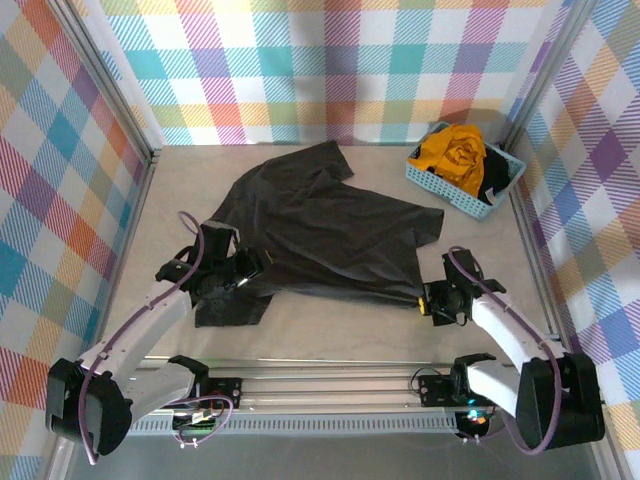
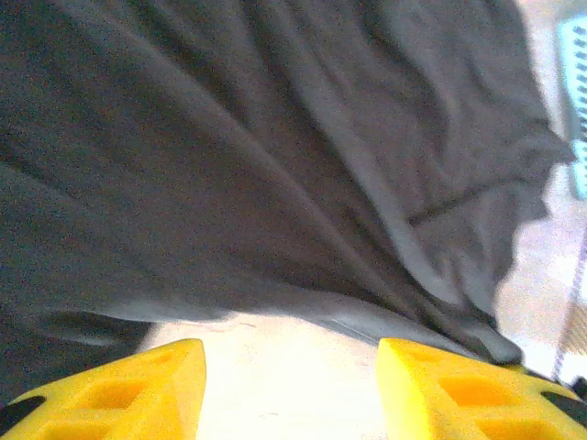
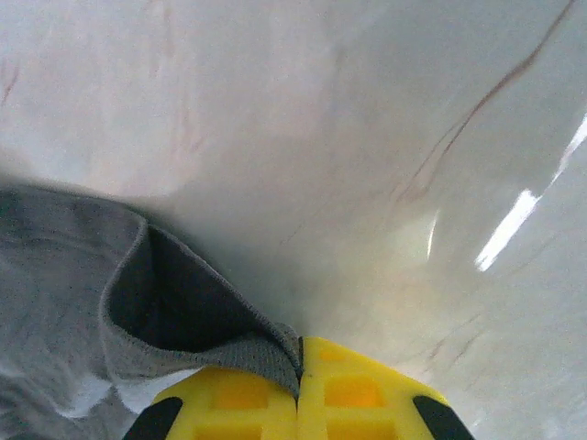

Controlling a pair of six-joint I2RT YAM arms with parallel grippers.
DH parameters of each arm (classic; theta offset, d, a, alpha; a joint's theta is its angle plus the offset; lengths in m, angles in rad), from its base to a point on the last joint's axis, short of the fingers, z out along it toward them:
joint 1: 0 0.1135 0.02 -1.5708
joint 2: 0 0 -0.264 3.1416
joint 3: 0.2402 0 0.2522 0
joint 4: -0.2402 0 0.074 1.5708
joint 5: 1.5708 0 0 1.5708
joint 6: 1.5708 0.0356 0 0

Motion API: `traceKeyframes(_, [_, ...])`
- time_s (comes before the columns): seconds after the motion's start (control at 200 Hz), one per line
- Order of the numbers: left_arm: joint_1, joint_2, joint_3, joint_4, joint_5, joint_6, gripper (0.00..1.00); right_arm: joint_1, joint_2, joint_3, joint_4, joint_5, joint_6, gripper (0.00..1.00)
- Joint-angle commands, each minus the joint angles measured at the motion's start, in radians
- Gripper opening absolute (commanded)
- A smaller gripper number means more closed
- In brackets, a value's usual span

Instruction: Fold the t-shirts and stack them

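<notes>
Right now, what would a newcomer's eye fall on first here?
A large dark t-shirt lies spread across the middle of the table, its near right corner pinched in the shut right gripper. The left gripper stands open at its left edge. A mustard-yellow shirt sits in the blue basket in the far right corner.

Entry: readable text, labels, brands, numbers, signs. Count: none. I can make out no lettering or figure on anything before me.
</notes>
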Motion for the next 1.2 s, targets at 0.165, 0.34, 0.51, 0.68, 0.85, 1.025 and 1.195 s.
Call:
traceKeyframes(0.165, [0.116,0.052,0.088,-0.41,-0.341,0.01,0.55,-0.157,0.12,0.152,-0.189,0.02,-0.338,0.0])
traceKeyframes(0.34, [0.222,0.033,0.022,-0.341,-0.39,0.041,0.55,-0.277,0.218,0.242,-0.192,0.027,-0.491,0.0])
traceKeyframes(0.51, [0.251,0.078,-0.045,-0.049,-0.211,0.048,0.53,-0.35,0.355,0.353,-0.186,-0.001,-0.626,0.0])
traceKeyframes(0.68, [0.253,0.183,-0.048,0.01,-0.144,0.101,0.51,-0.35,0.415,0.408,-0.175,-0.047,-0.66,0.0])
traceKeyframes(0.85, [0.253,0.266,-0.06,0.005,-0.129,0.116,0.51,-0.351,0.412,0.418,-0.18,-0.056,-0.665,0.0])
traceKeyframes(1.025, [0.253,0.347,-0.065,0.057,-0.125,0.122,0.51,-0.35,0.414,0.409,-0.169,-0.081,-0.659,0.0])
traceKeyframes(1.195, [0.253,0.397,-0.053,0.128,-0.124,0.144,0.47,-0.349,0.406,0.389,-0.15,-0.104,-0.645,0.0])
